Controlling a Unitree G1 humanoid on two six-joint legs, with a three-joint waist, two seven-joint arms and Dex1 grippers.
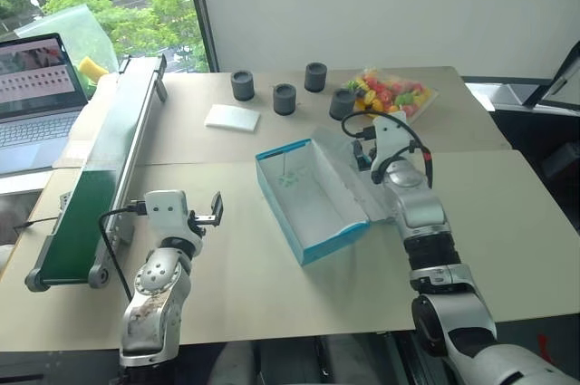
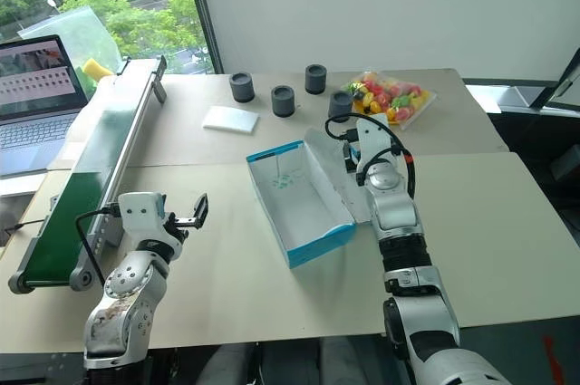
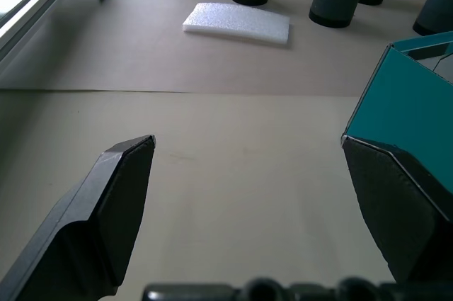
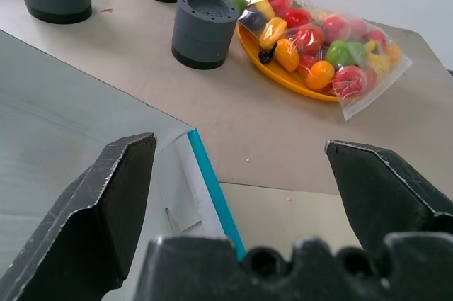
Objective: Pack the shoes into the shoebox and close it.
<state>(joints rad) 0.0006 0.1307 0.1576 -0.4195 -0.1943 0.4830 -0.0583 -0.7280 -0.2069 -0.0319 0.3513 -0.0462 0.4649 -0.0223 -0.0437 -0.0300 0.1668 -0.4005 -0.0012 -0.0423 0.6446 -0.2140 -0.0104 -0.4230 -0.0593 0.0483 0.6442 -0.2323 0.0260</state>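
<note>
Nearest us, at about seven o'clock on the table, our left gripper (image 1: 216,208) hangs with its jaws released and nothing between them. At centre lies the rectangular turquoise-blue cardboard shoebox (image 1: 308,197), white inside, its hinged lid thrown back toward three o'clock. Our right gripper (image 1: 362,151) sits over that lid's far end, jaws spread wide, gripping nothing. The box interior looks empty of shoes, so we judge packing has not begun and closing is still to do. Farther off, toward twelve o'clock, stand four dark grey cylindrical blocks (image 1: 285,99), a flat white foam pad (image 1: 232,117) and a bagged tray of bright plastic fruit (image 1: 391,93).
</note>
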